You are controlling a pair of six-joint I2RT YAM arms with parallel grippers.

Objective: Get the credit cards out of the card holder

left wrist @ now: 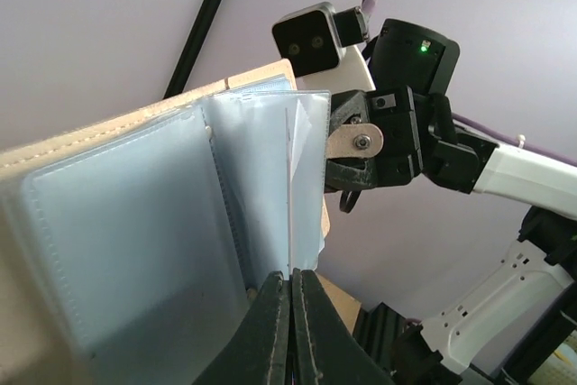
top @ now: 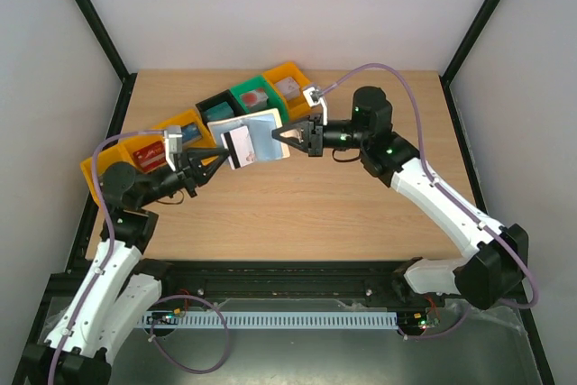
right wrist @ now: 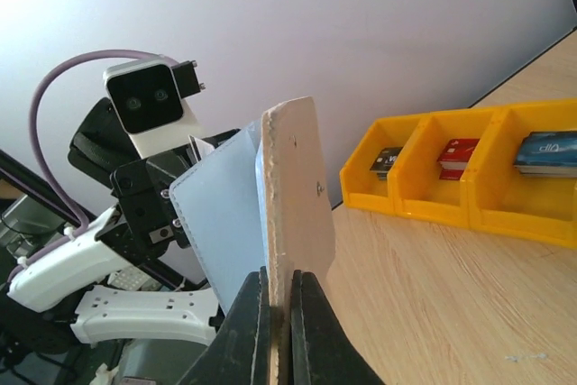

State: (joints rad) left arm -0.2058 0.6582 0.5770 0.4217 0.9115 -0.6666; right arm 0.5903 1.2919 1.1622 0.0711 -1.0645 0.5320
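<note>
We are looking down on a wooden table (top: pixel 315 214). A row of coloured bins (top: pixel 251 98) is sitting along its far left side. The card holder (top: pixel 266 132) is hanging open in the air above the table, in front of the bins, its light blue pockets facing up. The right gripper (top: pixel 287 139) is clamping the holder's beige right edge. The left gripper (top: pixel 219 154) is pinching tight on a whitish credit card (top: pixel 240 145) with a black stripe. The card is held over the holder's left half.
</note>
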